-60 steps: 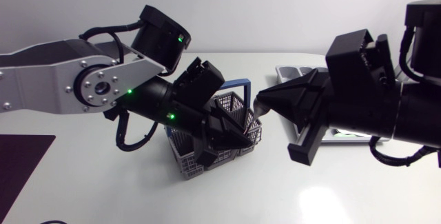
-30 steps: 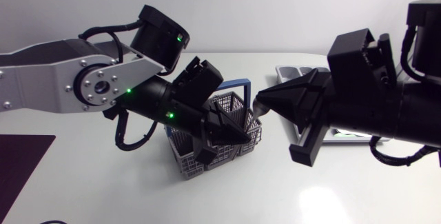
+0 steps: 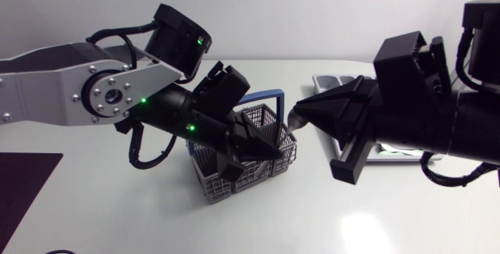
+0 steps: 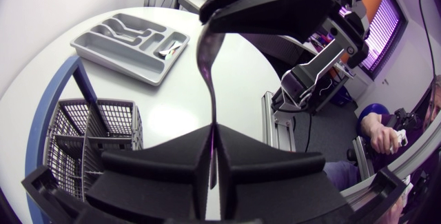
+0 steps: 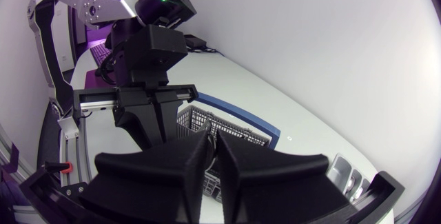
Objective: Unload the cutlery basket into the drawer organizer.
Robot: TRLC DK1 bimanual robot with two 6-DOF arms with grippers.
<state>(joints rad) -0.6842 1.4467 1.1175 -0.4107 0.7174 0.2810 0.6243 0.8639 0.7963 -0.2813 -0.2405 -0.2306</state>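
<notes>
— Where is the slim dark metal piece of cutlery (image 4: 209, 79), and which way does it point?

— It hangs in the air over the side of the grey plastic lattice basket with a blue handle (image 3: 254, 168) that faces the table's right edge. Its long axis runs from one gripper to the other. The narrow handle end is pinched between the closed fingers of the left gripper (image 4: 213, 158). The wider end (image 3: 294, 119) points to the right gripper (image 3: 301, 117), whose fingers are pressed on it too.

— What is different from one second ago?

— The left arm (image 3: 70, 90) has barely moved. The right arm (image 3: 437, 121) has almost kept its place.

— And the surface?

— It is a white round table (image 3: 391, 223). The basket stands near its middle. The grey plastic organizer tray (image 4: 117, 62) lies toward the far right, partly hidden behind the right arm. A dark mat (image 3: 23, 184) lies at the left edge.
</notes>
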